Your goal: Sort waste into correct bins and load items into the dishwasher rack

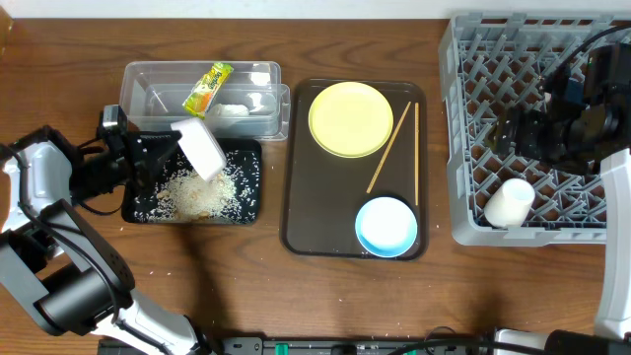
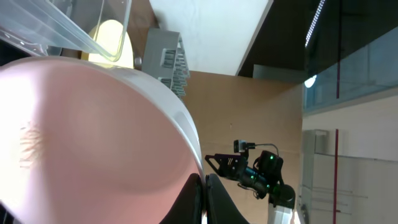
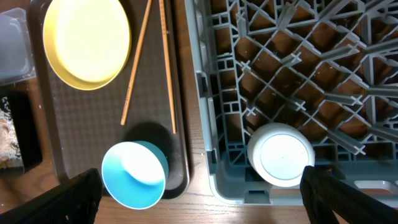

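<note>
Left gripper is clamping its fingers on the rim of the pinkish-white bowl, holding it tipped on edge over the black tray. Loose rice grains are lying heaped in that tray below the bowl, so the scraping step looks to be nearly over, though a few grains are scattered on the table beside it. Just behind, the clear tub is holding the green-and-yellow wrapper and the white crumpled scrap, so the waste sorting appears almost done. Further across, the brown serving tray is carrying the yellow plate, the two chopsticks and the light blue bowl, all waiting to be loaded. In the dishwasher rack only the white cup is sitting, upside down in the near corner. Right gripper is hovering over the rack with its fingers spread wide and empty.
</note>
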